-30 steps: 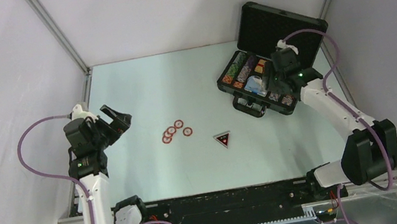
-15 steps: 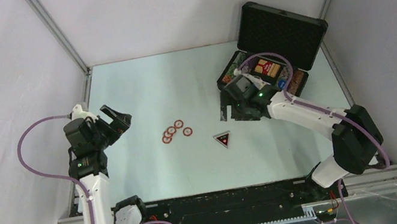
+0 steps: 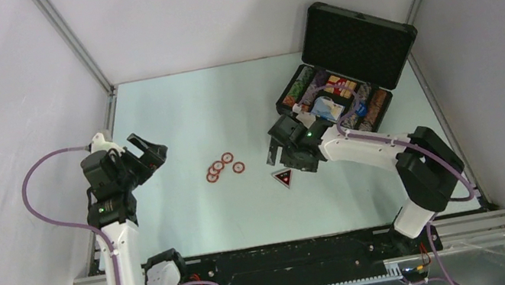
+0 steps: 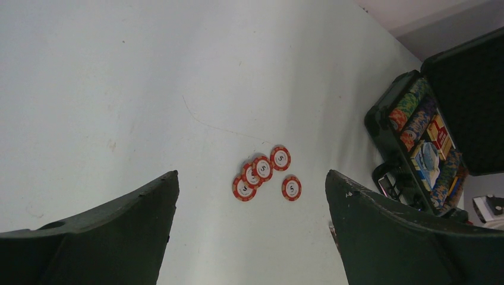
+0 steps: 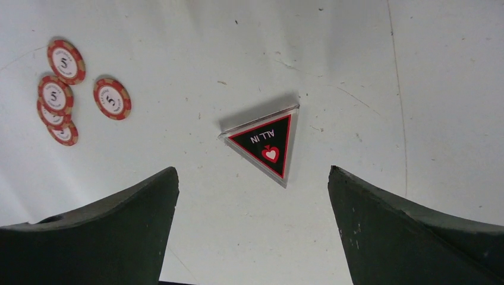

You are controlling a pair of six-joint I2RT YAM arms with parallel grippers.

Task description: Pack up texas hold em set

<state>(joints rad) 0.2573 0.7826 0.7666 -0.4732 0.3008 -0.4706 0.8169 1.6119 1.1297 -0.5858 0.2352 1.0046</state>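
Observation:
The black case (image 3: 352, 37) stands open at the back right, its lid up. Inside lie multicoloured chip rows (image 3: 305, 88) and a red-white card box (image 3: 340, 84). Several red-white round chips (image 3: 223, 167) lie loose mid-table, also seen in the left wrist view (image 4: 265, 170). A black triangular marker (image 3: 284, 178) lies flat to their right. My right gripper (image 3: 277, 156) hovers open just behind the marker (image 5: 265, 142), which lies ahead of its fingertips, untouched. My left gripper (image 3: 150, 153) is open and raised at the left, well away from the chips.
White enclosure walls with metal corner posts (image 3: 74, 44) surround the table. The case's handle (image 3: 316, 135) sticks out toward the table's middle. A black rail (image 3: 284, 255) runs along the near edge between the arm bases.
My right arm swung away from the case, leftward and nearer, to just behind the triangular marker, and its jaws opened wider. The left arm has not moved.

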